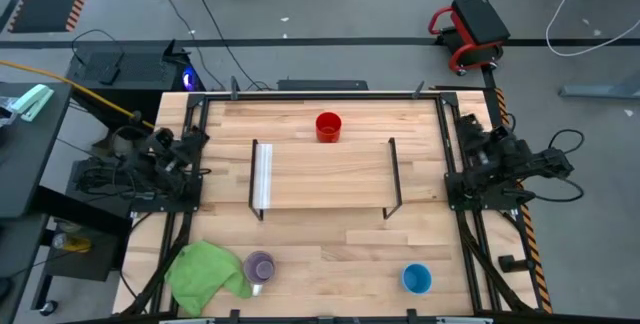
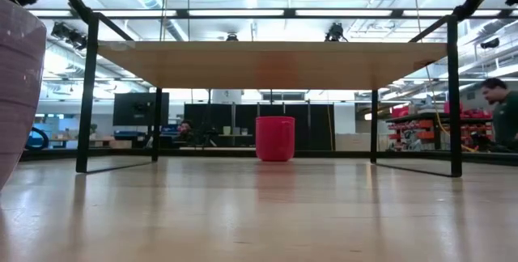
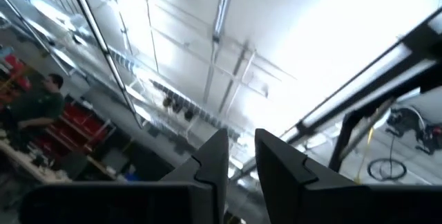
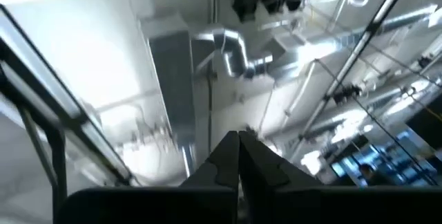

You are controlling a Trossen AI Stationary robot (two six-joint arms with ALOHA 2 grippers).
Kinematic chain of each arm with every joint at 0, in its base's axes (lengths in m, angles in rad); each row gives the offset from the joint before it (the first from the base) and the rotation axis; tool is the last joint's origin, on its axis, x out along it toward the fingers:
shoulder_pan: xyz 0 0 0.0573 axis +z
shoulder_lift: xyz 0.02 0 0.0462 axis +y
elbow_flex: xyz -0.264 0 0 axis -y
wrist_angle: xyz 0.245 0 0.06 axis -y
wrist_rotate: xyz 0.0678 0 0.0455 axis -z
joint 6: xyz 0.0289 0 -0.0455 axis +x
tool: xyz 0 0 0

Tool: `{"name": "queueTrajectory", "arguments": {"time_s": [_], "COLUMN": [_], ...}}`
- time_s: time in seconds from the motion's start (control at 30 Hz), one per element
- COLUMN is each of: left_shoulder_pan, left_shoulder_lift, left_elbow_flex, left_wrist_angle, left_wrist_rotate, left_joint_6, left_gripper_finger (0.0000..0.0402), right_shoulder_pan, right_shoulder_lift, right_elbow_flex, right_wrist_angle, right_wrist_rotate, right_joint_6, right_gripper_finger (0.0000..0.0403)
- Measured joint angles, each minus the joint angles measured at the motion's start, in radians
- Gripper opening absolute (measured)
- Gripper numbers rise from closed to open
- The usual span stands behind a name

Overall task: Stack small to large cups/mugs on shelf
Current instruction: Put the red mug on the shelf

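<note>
Purple mug [image 2: 18, 92] cropped, blue cup [image 1: 416, 278] unobstructed

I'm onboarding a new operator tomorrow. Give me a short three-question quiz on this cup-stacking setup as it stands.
1. True or false: the red mug already sits on top of the shelf.
2. Which cup touches the green cloth? A) blue cup B) purple mug C) red mug
3. Fill in: the left gripper and right gripper both point up at the ____.

Key: 1 false, it stands on the tabletop beyond the shelf; 2 B; 3 ceiling.
</note>
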Motion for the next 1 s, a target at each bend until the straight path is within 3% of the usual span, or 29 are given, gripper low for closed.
{"name": "queueTrajectory", "arguments": {"time_s": [0.23, 0.63, 0.83, 1.0], "left_shoulder_pan": [0.0, 0.0, 0.0, 0.0], "left_shoulder_lift": [0.0, 0.001, 0.002, 0.006], "left_elbow_flex": [0.0, 0.0, 0.045, 0.136], "left_wrist_angle": [0.009, 0.067, 0.07, -0.013], "left_wrist_rotate": [-0.035, -0.067, -0.057, -0.001], "left_joint_6": [0.031, 0.049, 0.113, 0.227], "left_gripper_finger": [0.0083, 0.0073, 0.0077, 0.0075], "right_shoulder_pan": [0.0, 0.0, 0.0, 0.0], "right_shoulder_lift": [0.0, 0.0, 0.0, 0.0], "right_elbow_flex": [0.0, 0.054, 0.132, 0.218], "right_wrist_angle": [0.134, 0.127, -0.005, -0.221], "right_wrist_rotate": [0.0, -0.011, -0.03, -0.031], "right_joint_6": [0.071, 0.124, 0.124, 0.129], "right_gripper_finger": [0.0015, 0.0015, 0.0015, 0.0015]}}
